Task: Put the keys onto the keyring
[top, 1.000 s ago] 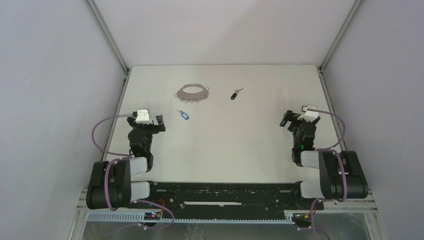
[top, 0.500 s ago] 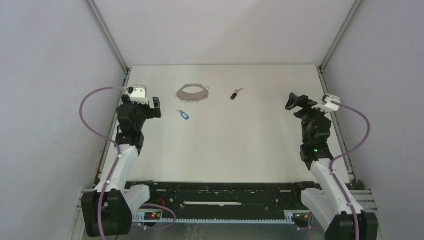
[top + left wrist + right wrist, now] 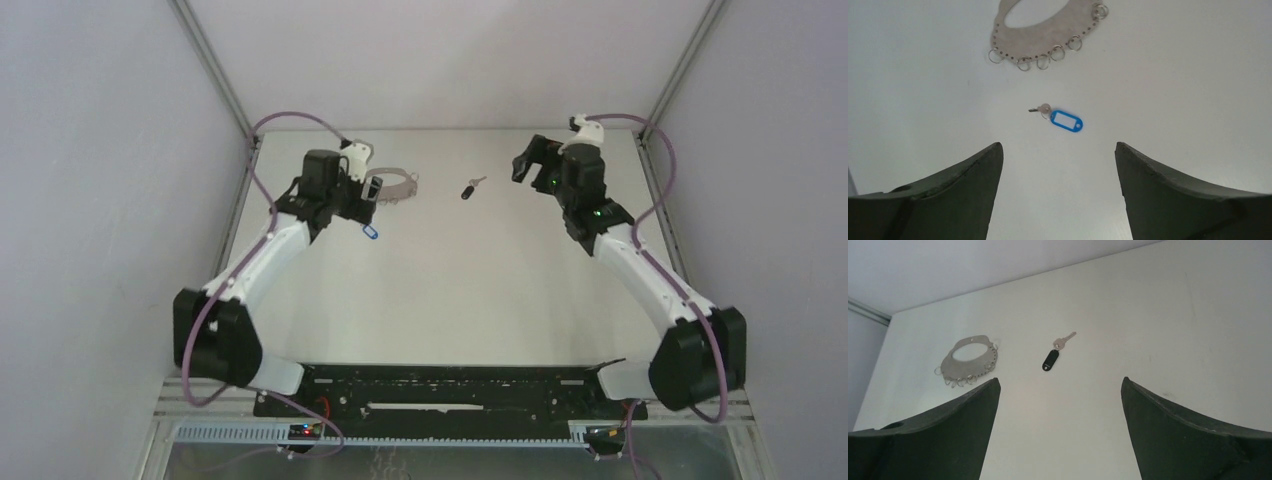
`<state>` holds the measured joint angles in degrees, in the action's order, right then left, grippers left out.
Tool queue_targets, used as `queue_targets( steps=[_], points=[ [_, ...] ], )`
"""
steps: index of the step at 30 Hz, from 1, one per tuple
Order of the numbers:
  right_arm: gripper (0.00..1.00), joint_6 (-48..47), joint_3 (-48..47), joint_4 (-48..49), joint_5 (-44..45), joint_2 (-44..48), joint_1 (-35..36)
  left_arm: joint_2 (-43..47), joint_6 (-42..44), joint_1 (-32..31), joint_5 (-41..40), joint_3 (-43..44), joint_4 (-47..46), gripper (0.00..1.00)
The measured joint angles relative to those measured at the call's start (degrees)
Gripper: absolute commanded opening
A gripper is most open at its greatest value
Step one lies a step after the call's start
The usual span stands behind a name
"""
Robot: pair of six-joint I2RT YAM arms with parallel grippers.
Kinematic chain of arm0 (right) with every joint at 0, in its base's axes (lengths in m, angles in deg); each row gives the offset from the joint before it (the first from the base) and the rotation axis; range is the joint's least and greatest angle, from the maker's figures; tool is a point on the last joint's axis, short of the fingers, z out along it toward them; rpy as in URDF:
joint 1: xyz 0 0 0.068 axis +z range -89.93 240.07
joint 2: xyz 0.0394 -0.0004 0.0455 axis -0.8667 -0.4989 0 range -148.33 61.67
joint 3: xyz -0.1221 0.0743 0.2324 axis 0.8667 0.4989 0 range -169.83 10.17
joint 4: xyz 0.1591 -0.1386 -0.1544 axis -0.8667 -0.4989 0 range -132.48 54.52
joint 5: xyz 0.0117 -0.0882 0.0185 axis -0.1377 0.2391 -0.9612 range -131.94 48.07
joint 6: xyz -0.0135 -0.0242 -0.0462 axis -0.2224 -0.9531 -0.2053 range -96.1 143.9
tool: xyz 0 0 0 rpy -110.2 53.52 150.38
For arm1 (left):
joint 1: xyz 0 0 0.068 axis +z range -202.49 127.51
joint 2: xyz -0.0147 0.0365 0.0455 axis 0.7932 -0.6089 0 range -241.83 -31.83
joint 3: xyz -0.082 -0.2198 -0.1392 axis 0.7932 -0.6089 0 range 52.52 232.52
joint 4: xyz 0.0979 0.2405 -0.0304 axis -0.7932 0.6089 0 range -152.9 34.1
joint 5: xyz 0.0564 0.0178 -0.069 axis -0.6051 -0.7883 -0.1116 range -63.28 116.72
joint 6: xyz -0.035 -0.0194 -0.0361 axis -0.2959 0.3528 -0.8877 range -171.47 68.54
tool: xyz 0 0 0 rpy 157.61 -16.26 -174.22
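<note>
Swung forward, left tool (image 3: 1057, 150) hangs open near blue key (image 3: 1062, 119).

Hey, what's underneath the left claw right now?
The blue key lies on the table below the open left claw, untouched, with the keyring just beyond. From above, the left arm covers part of the keyring.

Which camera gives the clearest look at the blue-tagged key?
The left wrist view: the blue key lies centred beyond the open jaws, blade and tag both distinct. The top external view shows it only as a tiny blue speck. The right wrist view does not show it.
</note>
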<state>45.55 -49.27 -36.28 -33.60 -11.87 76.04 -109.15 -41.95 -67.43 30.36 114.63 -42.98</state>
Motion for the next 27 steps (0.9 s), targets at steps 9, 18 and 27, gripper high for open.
queue_targets(
  steps=[9,18,27],
  points=[
    [0.92,1.9,-8.3,-2.1,-2.8,-15.1,0.2,-22.6,-1.9,-0.6,-8.2,18.5,6.4,0.59],
    [0.65,0.7,-32.7,-7.0,-0.6,-40.4,5.3,-30.7,-1.4,-0.8,-13.7,19.5,9.8,0.47],
    [0.66,-0.6,-58.8,-23.8,3.3,-62.6,9.6,-35.7,2.8,-4.3,-24.4,19.5,9.8,0.44]
  ],
)
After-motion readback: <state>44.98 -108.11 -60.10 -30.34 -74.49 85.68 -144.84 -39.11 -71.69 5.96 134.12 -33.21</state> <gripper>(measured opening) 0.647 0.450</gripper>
